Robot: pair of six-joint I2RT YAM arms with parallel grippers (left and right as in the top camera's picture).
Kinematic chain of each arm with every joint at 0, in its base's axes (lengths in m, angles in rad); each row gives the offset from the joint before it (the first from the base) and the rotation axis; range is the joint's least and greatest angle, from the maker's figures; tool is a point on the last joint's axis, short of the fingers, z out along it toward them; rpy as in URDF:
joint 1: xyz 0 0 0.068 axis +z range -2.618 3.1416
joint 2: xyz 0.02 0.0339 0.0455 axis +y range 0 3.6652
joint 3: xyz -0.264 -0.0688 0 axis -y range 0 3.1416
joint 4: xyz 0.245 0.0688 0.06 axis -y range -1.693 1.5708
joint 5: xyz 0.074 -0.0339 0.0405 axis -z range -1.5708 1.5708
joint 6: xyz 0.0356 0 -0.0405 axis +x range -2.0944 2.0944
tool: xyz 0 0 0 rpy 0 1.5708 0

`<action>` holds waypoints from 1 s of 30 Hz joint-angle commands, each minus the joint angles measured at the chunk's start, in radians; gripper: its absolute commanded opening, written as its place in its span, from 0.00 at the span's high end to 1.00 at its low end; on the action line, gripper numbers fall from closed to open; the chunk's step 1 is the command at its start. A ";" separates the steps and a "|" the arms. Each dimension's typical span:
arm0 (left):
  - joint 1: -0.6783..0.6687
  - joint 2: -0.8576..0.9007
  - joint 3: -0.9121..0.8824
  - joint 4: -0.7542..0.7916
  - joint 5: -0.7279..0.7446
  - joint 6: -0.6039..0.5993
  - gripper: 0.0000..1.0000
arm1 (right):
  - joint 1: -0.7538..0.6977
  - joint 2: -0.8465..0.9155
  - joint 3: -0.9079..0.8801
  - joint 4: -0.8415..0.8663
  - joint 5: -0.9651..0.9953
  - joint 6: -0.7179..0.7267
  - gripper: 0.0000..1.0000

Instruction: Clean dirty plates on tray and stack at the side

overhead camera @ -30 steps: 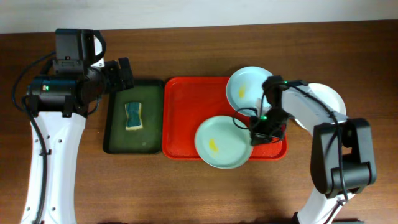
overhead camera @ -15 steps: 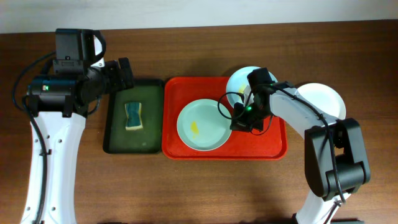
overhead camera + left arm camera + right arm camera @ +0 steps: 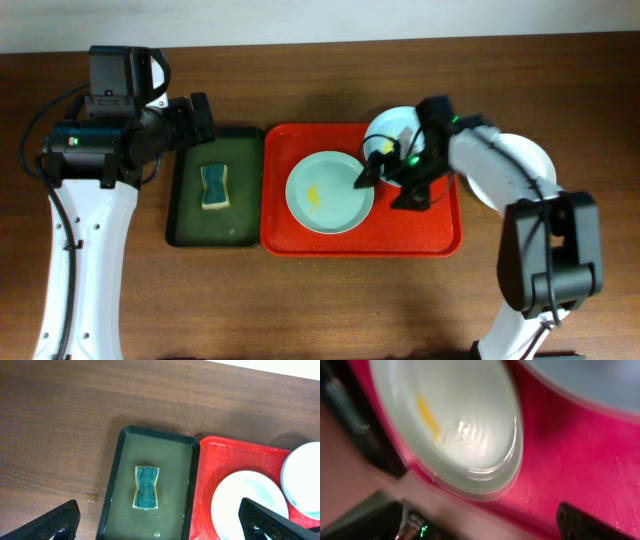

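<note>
On the red tray (image 3: 440,235) (image 3: 235,452) (image 3: 570,455) a mint plate (image 3: 330,192) (image 3: 250,505) (image 3: 465,425) lies flat, a yellow smear (image 3: 313,195) (image 3: 427,415) on it. A second pale plate (image 3: 392,135) (image 3: 305,480) (image 3: 590,380) sits at the tray's far right corner. A white plate (image 3: 528,160) rests on the table right of the tray, partly under my right arm. My right gripper (image 3: 390,183) (image 3: 485,525) stands open at the mint plate's right rim, holding nothing; its view is blurred. My left gripper (image 3: 203,118) (image 3: 160,520) hangs open above the green tray's far left corner.
A dark green tray (image 3: 190,200) (image 3: 120,475) lies left of the red tray, with a blue-green sponge (image 3: 215,187) (image 3: 146,487) in it. Bare wooden table (image 3: 320,300) surrounds both trays.
My right gripper pushed the mint plate from the tray's front edge to its middle, then opened and let it go. The left arm has not moved.
</note>
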 commanded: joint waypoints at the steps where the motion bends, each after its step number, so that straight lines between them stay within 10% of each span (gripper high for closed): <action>1: 0.007 -0.002 0.003 0.003 0.006 -0.013 0.01 | -0.040 -0.014 0.175 -0.208 0.078 -0.142 0.01; 9: 0.007 -0.002 0.003 0.003 0.006 -0.013 0.01 | 0.182 -0.022 0.046 -0.136 0.375 -0.125 0.04; 11: 0.007 -0.002 0.003 0.003 0.006 -0.013 0.01 | 0.212 -0.022 -0.010 -0.023 0.429 -0.058 0.62; 15: 0.007 -0.002 0.003 0.003 0.006 -0.013 0.00 | 0.223 -0.022 -0.063 0.105 0.604 0.005 0.57; 21: 0.007 -0.002 0.003 0.003 0.006 -0.013 0.01 | 0.228 -0.022 -0.067 0.198 0.606 0.006 0.83; 30: 0.007 -0.002 0.003 0.003 0.006 -0.013 0.01 | 0.229 0.001 -0.067 0.235 0.587 0.006 0.79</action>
